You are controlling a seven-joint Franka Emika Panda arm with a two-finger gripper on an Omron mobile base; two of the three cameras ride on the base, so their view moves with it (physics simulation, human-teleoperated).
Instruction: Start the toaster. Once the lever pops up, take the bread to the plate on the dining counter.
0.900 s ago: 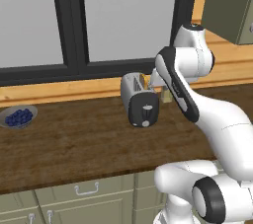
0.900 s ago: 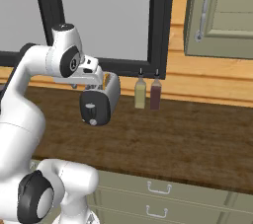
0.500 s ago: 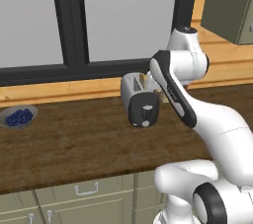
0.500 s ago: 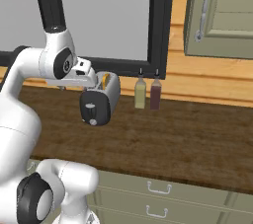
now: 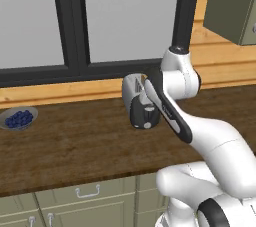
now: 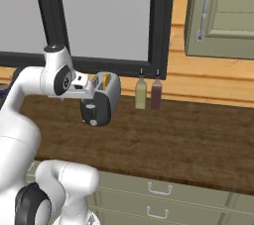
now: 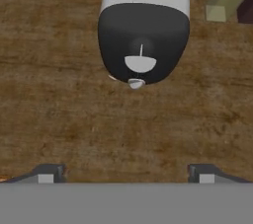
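Note:
The toaster (image 7: 143,25) lies below my gripper (image 7: 126,174), silver-grey with its black end face toward me. On that face sit the pale lever (image 7: 140,63), with a thin slot line above it, and the round knob (image 7: 136,84) below it. My fingertips (image 7: 49,172) stand far apart over bare wood, open and holding nothing. In the right base view my hand (image 6: 82,83) hovers at the upper near end of the toaster (image 6: 101,101), where a golden edge of the bread (image 6: 105,81) shows in a slot. My arm partly covers the toaster (image 5: 141,108). The plate and dining counter are out of view.
The toaster stands on a dark wood worktop (image 5: 75,146) with sage-green drawers below and a window behind. A grey bowl of blueberries (image 5: 19,118) sits far left. Two bottles (image 6: 148,94) stand just right of the toaster. A wall cabinet (image 6: 223,11) hangs upper right.
The fingers have spread from nearly closed to wide open. The arm's upper joint has swung left, and the hand now hangs over the toaster's black end.

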